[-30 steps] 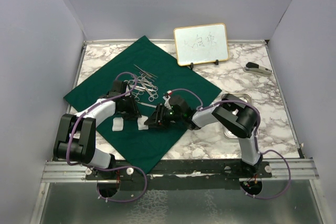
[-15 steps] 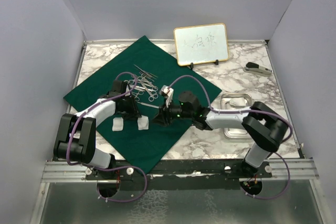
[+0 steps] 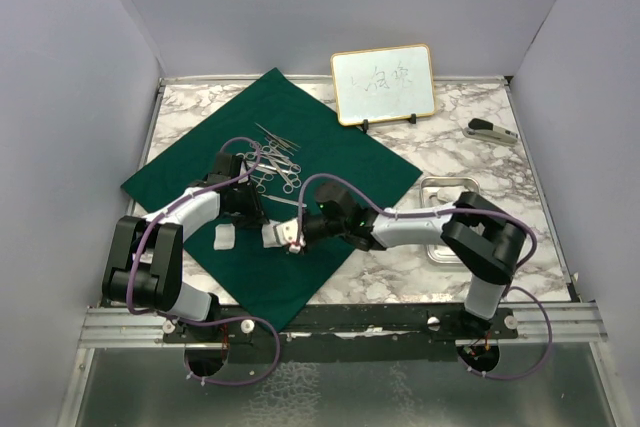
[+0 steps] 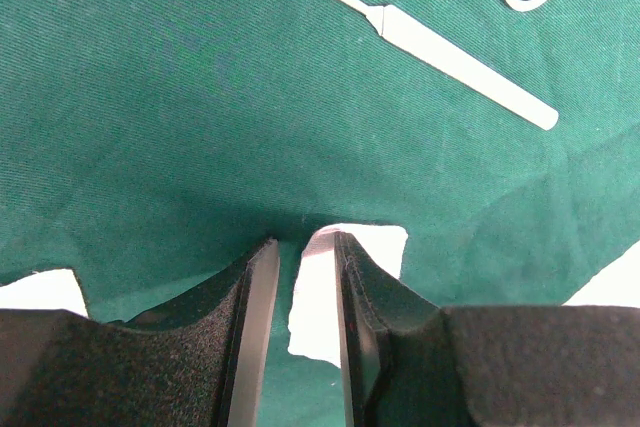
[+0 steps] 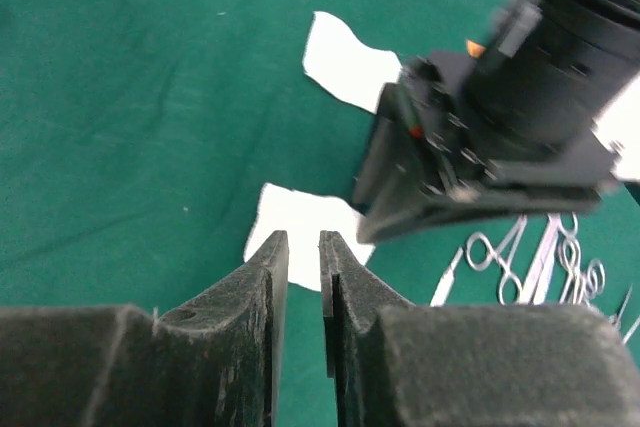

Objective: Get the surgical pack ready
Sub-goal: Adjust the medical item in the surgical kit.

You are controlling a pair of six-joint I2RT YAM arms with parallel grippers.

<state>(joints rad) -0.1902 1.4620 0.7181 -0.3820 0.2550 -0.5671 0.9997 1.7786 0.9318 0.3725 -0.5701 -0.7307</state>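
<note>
Green cloth (image 3: 250,177) is spread diagonally over the table's (image 3: 520,177) left half, carrying instruments (image 3: 277,162) and two gauze squares (image 3: 225,238). The left gripper (image 4: 300,277) is lowered over gauze, jaws slightly apart. The right gripper (image 5: 303,267) is stretched leftward, jaws nearly together, nothing clamped. A tray (image 3: 447,190) lies rightward. The whiteboard's (image 3: 383,83) writing is unreadable.

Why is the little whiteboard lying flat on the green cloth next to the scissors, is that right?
Not quite. The whiteboard isn't on the green cloth. The top external view shows it propped up on the marble table at the back, just past the cloth's edge. The scissors really are on the cloth.
</note>
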